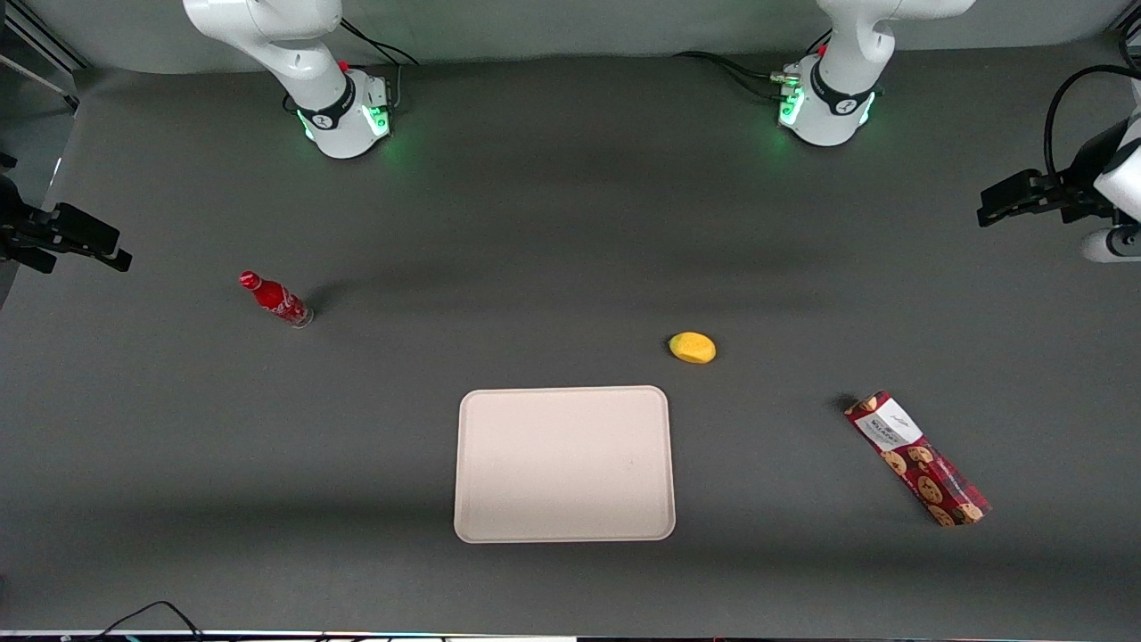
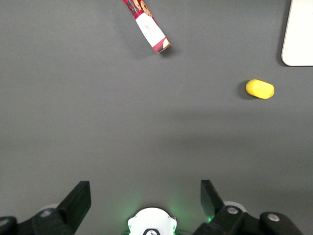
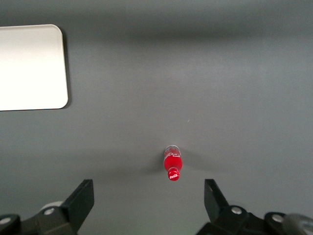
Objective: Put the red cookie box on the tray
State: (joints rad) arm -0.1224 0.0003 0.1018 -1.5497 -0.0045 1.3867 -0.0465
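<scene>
The red cookie box [image 1: 918, 459] lies flat on the dark table toward the working arm's end, its white label panel at the end farther from the front camera. One end of it shows in the left wrist view [image 2: 146, 24]. The pale cream-pink tray [image 1: 563, 464] lies bare near the table's front middle; a corner of it shows in the left wrist view [image 2: 299, 34]. My gripper [image 1: 1003, 203] hangs high at the working arm's end of the table, farther from the front camera than the box and well apart from it. In the wrist view the gripper [image 2: 145, 196] is open and holds nothing.
A yellow lemon-like object [image 1: 693, 348] sits between the tray and the working arm's base, also in the left wrist view [image 2: 259, 89]. A small red bottle [image 1: 274, 300] stands toward the parked arm's end.
</scene>
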